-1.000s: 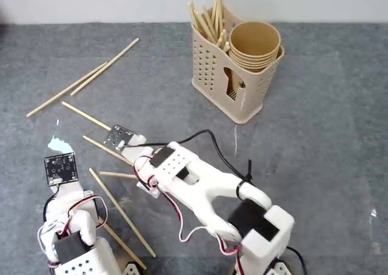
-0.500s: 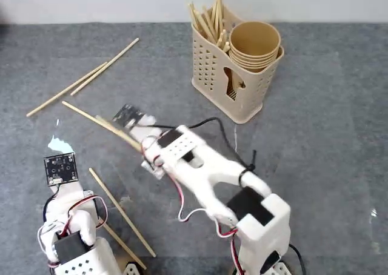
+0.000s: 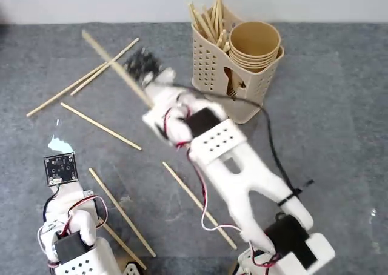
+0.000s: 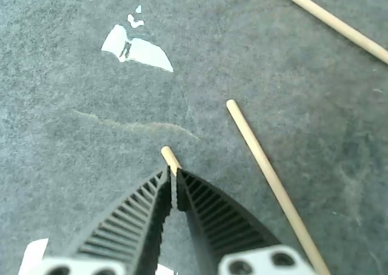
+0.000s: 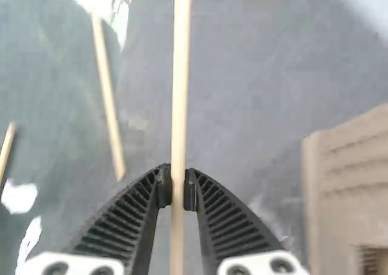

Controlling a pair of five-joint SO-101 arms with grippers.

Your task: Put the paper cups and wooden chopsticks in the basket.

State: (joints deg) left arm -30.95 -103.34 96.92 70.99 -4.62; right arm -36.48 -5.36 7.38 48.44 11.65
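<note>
My right gripper is shut on a wooden chopstick, held off the mat just left of the beige basket. In the right wrist view the chopstick runs straight out between the closed fingers, with the basket off to one side. A stack of paper cups and several chopsticks stand in the basket. My left arm sits at the front left. Its gripper is shut low over the mat, and a chopstick end pokes out just past the tips.
Loose chopsticks lie on the grey mat: a pair at the far left, one below them, one in the front middle and two by the left arm. A white scrap lies at the left.
The right arm has swung from the middle left of the mat up toward the basket, carrying the chopstick. A chopstick now shows where the arm was. The left arm has kept still.
</note>
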